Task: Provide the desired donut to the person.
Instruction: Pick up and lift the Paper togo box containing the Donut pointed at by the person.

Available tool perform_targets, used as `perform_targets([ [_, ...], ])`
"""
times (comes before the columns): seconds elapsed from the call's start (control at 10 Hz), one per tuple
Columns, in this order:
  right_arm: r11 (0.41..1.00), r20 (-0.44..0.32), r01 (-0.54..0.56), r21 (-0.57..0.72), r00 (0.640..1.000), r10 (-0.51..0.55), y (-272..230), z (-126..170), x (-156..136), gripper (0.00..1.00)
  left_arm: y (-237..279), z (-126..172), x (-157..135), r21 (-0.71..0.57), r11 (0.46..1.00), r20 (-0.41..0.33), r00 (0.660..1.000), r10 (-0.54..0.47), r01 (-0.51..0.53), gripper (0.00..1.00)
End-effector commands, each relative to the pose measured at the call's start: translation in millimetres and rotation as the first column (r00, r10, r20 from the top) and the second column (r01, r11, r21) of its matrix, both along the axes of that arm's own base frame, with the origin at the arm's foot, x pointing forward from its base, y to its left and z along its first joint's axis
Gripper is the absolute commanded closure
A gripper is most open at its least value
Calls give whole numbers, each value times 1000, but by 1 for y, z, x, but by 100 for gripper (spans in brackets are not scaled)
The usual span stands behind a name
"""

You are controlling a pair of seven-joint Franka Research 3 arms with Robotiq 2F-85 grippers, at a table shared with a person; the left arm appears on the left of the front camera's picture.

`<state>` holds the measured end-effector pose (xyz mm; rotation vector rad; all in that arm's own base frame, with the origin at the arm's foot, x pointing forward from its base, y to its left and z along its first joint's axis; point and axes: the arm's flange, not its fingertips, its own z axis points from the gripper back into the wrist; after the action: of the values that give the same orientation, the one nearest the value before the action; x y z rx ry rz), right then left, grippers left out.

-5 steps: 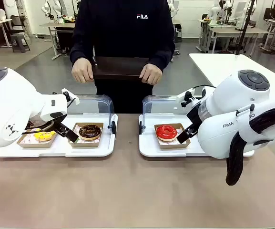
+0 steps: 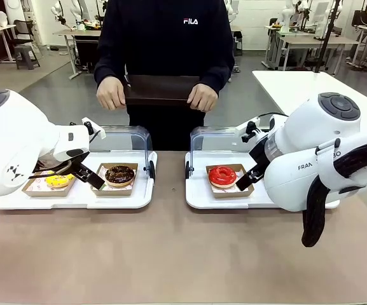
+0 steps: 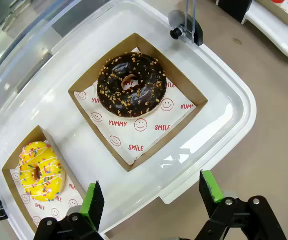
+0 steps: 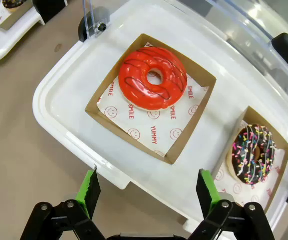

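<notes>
a glossy chocolate donut (image 3: 131, 85) flecked with nut bits sits in a square cardboard box (image 3: 181, 125) on the left white plastic tray (image 3: 223, 97), beside a yellow sprinkled donut (image 3: 40, 170). a smooth red donut (image 4: 152, 78) and a dark sprinkled donut (image 4: 253, 154) lie boxed on the right tray (image 4: 61, 97). clear lids (image 2: 132, 136) stand raised behind. across the table the person (image 2: 164, 44) grips a dark flat board (image 2: 158, 90) in both hands (image 2: 110, 95). the left gripper (image 3: 151, 194) hovers over its tray's edge, fingers spread, empty; the right gripper (image 4: 147, 188) likewise.
</notes>
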<state>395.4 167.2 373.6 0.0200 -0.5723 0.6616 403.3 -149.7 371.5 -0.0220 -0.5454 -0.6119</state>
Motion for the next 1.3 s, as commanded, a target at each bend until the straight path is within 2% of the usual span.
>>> perform_targets([
  [0.0,1000,0,0,0,1000,0,0,0,0,0,0,0,0,0,1000,1,1000,0,0,0],
  [1.0,1000,0,0,0,1000,0,0,0,0,0,0,0,0,0,1000,0,1000,0,0,0],
  [1.1,998,22,-56,6,998,56,-22,31,-12,0,12,25,-19,-8,999,-42,998,-38,37,0],
  [1.2,994,9,-105,1,994,105,-50,55,-27,0,31,46,-38,-58,996,-40,997,-67,64,0],
])
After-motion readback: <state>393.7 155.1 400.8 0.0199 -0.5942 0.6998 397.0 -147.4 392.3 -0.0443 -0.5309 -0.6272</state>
